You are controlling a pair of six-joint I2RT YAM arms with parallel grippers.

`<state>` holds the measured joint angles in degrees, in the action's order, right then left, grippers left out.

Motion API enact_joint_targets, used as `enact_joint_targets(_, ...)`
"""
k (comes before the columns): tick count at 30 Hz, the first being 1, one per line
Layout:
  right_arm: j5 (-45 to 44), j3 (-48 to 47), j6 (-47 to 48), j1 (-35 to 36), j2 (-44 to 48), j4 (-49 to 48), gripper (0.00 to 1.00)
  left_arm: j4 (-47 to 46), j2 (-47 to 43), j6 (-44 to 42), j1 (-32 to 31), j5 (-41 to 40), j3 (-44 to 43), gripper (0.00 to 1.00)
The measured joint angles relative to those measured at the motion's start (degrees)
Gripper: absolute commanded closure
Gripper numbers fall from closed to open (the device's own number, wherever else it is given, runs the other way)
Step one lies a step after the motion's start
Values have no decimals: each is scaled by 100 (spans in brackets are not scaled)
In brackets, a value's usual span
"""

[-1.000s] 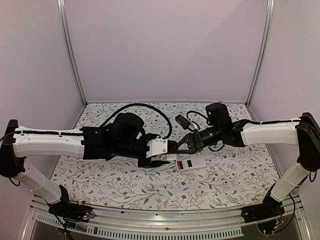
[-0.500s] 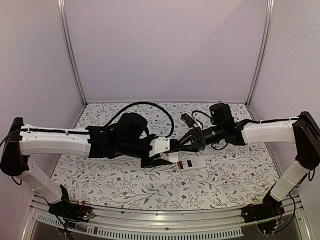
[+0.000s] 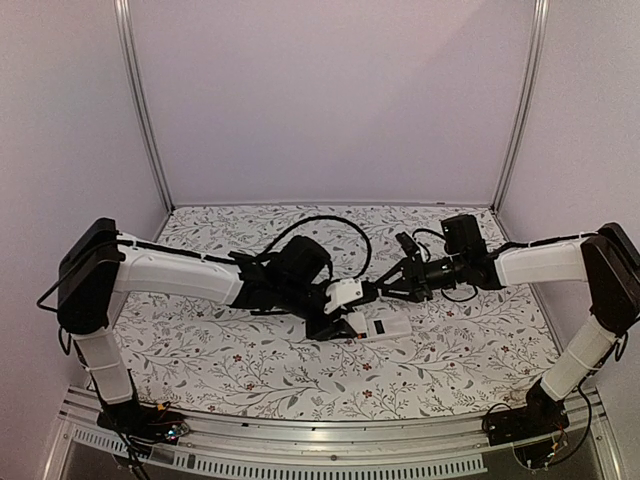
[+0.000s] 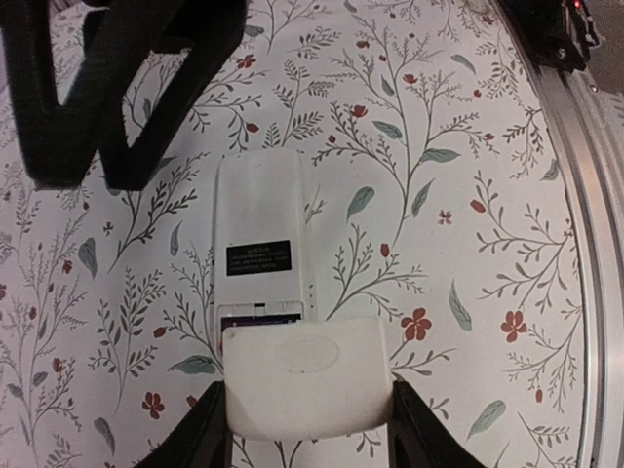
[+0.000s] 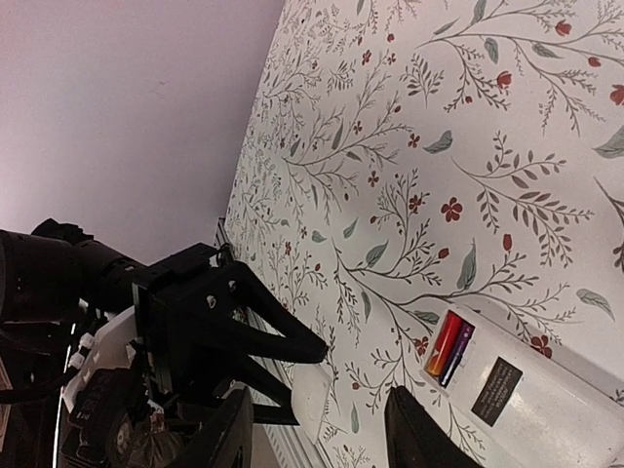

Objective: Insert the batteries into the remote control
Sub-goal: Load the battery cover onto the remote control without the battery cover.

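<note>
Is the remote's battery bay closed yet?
No: in the right wrist view the batteries lie exposed in the open back of the remote.

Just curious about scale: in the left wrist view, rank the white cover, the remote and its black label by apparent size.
Largest, tied: white cover and remote control; cover is nearer the camera, so unranked.
Smallest: black label.

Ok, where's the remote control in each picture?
Top external: the remote control lies mid-picture on the flowered cloth.
Left wrist: centre of the picture, back side up.
Right wrist: bottom right, batteries showing in it.
Shared landmark: the black label on its back, in both wrist views.
</note>
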<state>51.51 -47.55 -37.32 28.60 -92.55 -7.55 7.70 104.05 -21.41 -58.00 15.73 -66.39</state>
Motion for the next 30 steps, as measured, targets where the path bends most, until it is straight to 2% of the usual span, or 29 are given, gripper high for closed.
enact_joint_targets(10, 13, 31, 31, 0, -404, 7, 62, -11, 688, 164, 186, 170, -321, 67)
enact_joint_targets(21, 98, 33, -33, 0, -772, -81, 77, -13, 1051, 162, 332, 267, -396, 65)
enact_joint_targets(30, 238, 33, -260, 28, -1078, -278, 83, -72, 1226, 162, 343, 315, -463, 63)
